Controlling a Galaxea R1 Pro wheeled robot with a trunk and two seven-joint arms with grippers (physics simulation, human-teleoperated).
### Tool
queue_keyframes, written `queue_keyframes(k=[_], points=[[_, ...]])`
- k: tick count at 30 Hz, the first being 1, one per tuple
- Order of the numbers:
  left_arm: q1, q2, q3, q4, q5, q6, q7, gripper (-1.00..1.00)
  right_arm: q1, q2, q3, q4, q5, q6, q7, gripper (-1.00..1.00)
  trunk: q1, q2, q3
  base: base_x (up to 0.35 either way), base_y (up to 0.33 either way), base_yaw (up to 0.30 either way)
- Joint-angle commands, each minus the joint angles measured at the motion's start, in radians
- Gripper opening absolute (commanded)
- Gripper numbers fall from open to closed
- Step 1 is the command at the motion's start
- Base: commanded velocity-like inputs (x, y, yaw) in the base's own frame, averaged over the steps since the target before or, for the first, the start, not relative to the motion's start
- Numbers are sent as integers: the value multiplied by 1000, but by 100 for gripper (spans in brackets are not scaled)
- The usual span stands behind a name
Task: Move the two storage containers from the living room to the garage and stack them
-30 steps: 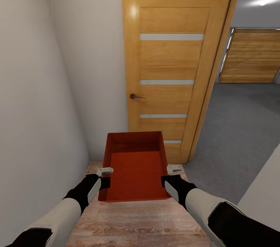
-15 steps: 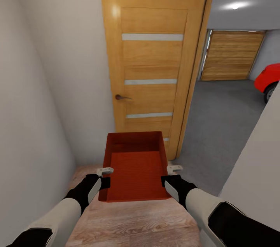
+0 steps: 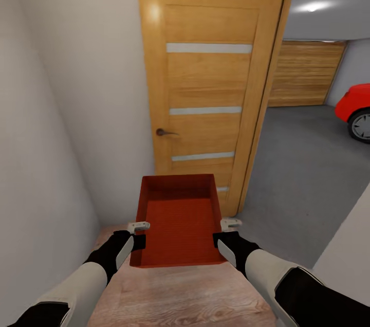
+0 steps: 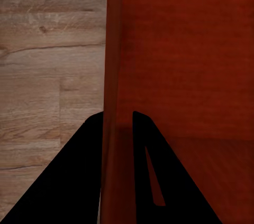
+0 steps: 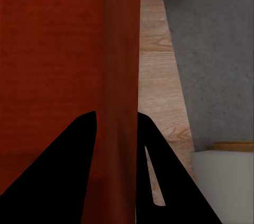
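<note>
View swung right; both tools [image 3: 137, 225] [image 3: 229, 223] still clamp storage container [image 3: 177, 221] walls.

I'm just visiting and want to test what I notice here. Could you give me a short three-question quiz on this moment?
1. True or false: the orange-red storage container is resting on the wood-plank floor.
2. What grips the container's two side walls?
A. the left tool alone
B. the left tool and the right tool, one wall each
C. nothing
3. Fill in: beyond the open wooden door, on grey concrete, part of a red ___ shows.

Key:
1. False; it is held up between the two arms.
2. B; each wrist view shows fingers astride a wall.
3. car
</note>
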Motion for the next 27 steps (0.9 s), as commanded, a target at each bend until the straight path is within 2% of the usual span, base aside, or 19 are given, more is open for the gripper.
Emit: queue_keyframes(k=[1, 8, 27], points=[[0, -9, 4, 0, -16, 8, 13, -100, -2, 9, -2, -6, 31, 8, -6, -100, 1, -2, -2, 221, 238, 0], [0, -9, 4, 0, -16, 8, 14, -100, -2, 9, 0, -6, 31, 8, -6, -100, 1, -2, -2, 164, 168, -136], [0, -9, 4, 0, -16, 8, 14, -100, -2, 9, 2, -6, 31, 8, -6, -100, 1, -2, -2, 5, 5, -242]])
